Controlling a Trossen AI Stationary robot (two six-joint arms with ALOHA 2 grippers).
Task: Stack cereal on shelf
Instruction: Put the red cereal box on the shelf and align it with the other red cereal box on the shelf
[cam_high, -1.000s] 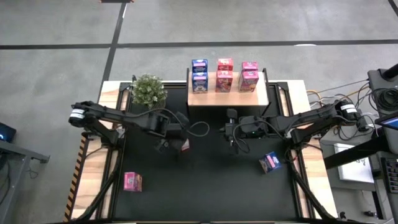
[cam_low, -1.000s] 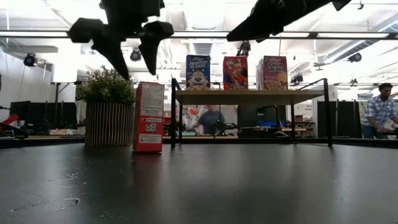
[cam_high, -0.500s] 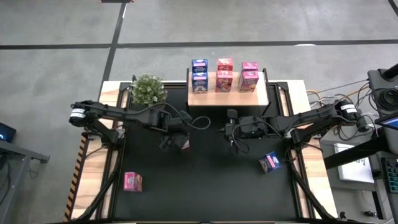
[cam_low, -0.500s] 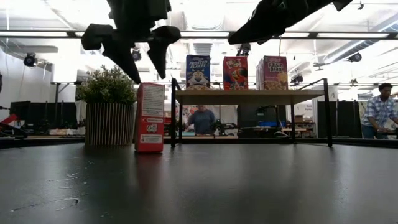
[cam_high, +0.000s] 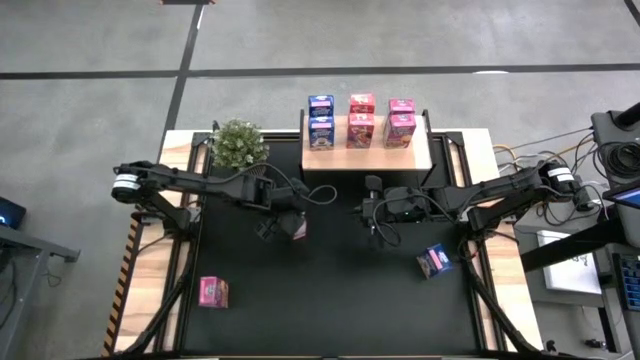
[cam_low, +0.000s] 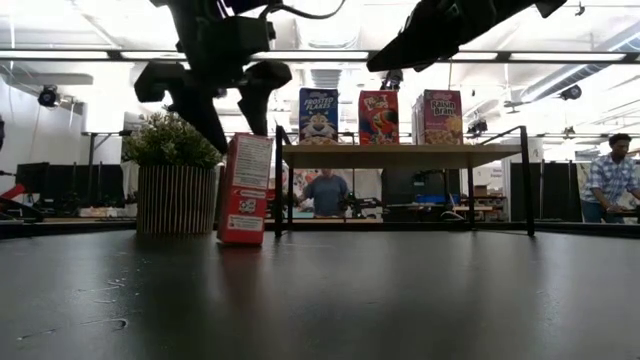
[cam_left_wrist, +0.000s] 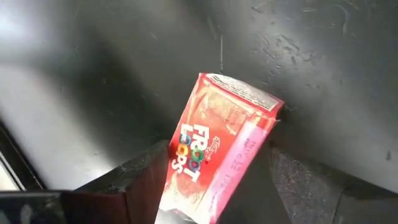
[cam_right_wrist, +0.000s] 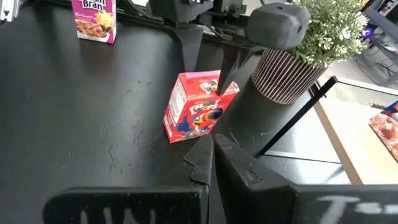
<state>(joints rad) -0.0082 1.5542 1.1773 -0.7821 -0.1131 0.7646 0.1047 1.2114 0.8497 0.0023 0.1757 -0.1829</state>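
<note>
Red cereal box (cam_left_wrist: 219, 149): glossy printed cardboard. Table (cam_high: 330, 300): matt black, faintly scuffed; pale wood at side edges. Shelf (cam_high: 366, 155): pale smooth wood board, thin black metal posts. Plant pot (cam_right_wrist: 283, 78): ribbed.

6 boxes (cam_high: 360, 122) on shelf (cam_high: 418, 155); plant (cam_high: 238, 144) at its left.

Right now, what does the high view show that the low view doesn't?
Only the high view: a pink box near the table's left front and a blue box at its right. Only the low view: people in the room behind. Both: the left gripper, jaws open over the red cereal box, the shelf, the plant.
</note>
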